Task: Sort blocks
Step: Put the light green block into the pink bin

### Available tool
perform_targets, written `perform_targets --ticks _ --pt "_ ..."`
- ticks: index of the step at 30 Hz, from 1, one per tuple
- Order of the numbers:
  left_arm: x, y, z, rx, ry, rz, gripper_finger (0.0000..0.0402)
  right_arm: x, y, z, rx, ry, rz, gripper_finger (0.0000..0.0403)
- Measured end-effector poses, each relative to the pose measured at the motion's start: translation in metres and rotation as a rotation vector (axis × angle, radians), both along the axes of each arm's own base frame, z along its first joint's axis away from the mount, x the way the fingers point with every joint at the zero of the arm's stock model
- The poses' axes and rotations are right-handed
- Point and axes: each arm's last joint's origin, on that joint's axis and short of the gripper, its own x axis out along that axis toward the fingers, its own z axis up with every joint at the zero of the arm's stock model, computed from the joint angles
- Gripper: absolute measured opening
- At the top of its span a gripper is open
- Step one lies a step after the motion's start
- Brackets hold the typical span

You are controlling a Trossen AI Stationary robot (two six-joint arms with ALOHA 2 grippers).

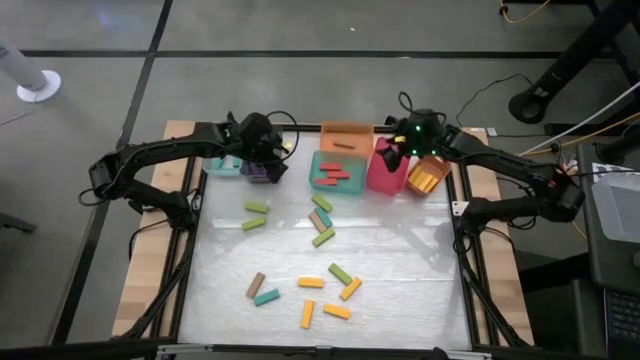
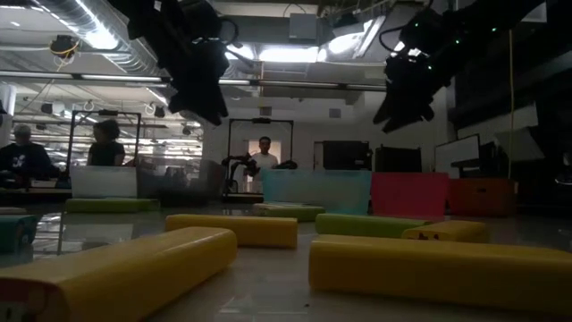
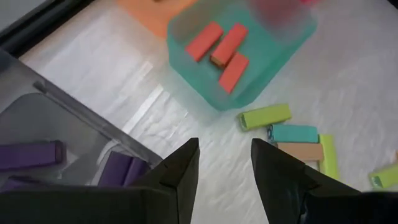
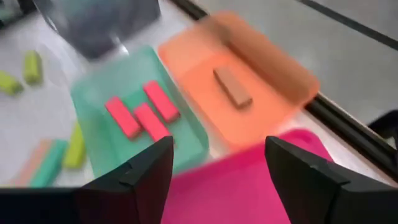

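Beside the teal bin (image 1: 337, 172) holding three red blocks (image 3: 222, 48), the left gripper (image 1: 262, 152) hovers empty, jaws parted, over purple blocks (image 3: 30, 154), while the right gripper (image 1: 398, 156), jaws spread, hangs above the pink bin (image 1: 385, 172).

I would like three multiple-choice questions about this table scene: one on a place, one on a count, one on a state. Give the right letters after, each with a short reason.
1. Where do the red blocks lie?
A. in the teal bin
B. in the pink bin
C. loose on the table

2. How many blocks lie in the orange bin?
A. none
B. one
C. four

3. How is the right gripper?
A. shut on a yellow block
B. shut and empty
C. open and empty

Answers:
1. A: the left wrist view shows three red blocks inside the teal bin.
2. B: the right wrist view shows a single brown block there.
3. C: its fingers stand wide apart over the pink bin, with nothing between them.
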Motion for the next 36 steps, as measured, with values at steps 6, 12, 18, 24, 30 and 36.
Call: perform_targets --ticks 6,12,18,24,30,36 --pt "0.006 0.001 0.005 0.04 -0.069 -0.006 0.0133 0.004 -0.002 -0.006 0.03 0.006 0.031 0.0253" --pt "0.011 -0.011 -0.002 0.088 -0.067 -0.108 0.0133 0.015 0.006 -0.011 0.089 -0.012 0.085 0.0253" --pt "0.003 -0.036 -0.02 -0.03 0.125 -0.189 0.0133 0.042 0.046 -0.015 0.101 0.006 0.181 0.0253" --pt "-0.017 -0.066 -0.033 -0.168 0.413 -0.256 0.0133 0.065 0.095 -0.02 0.108 0.003 0.339 0.0253" --pt "-0.024 -0.086 -0.057 -0.207 0.493 -0.269 0.0133 0.079 0.136 -0.035 0.252 0.038 0.275 0.0253" --pt "-0.032 -0.098 -0.089 -0.196 0.5 -0.3 0.0133 0.087 0.166 -0.048 0.293 0.056 0.238 0.0253"
